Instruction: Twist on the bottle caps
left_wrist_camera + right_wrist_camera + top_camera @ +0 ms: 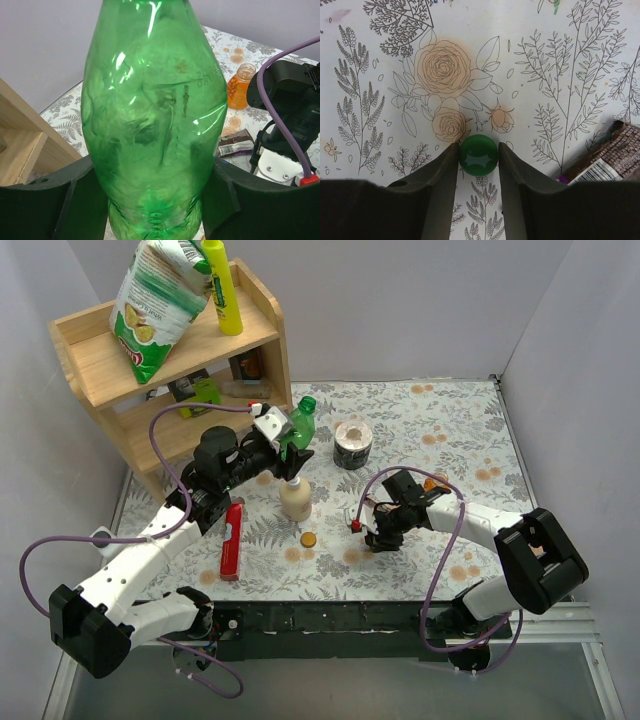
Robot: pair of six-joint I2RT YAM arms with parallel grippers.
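Straddling the dark green cap [478, 155] with the two fingers of the right gripper [478, 149], opening around it without gripping it, low over the flowered table [545, 75] at the front right; not telling whether resting on the table or just off it. Clamping the translucent green bottle [155, 120] around its lower body with the left gripper [154, 170], spreading wide to fit it, close beside the wooden shelf [100, 360] at the back left. Lying loose on the table between the two arms, the orange-brown cap [309, 539], just in front of the cream bottle [295, 498]. Standing upright and uncapped just behind the right arm, the orange bottle [240, 86]. Lying flat left of the loose cap, a red packet [232, 540]; sitting behind everything, a roll of tape [352, 443]
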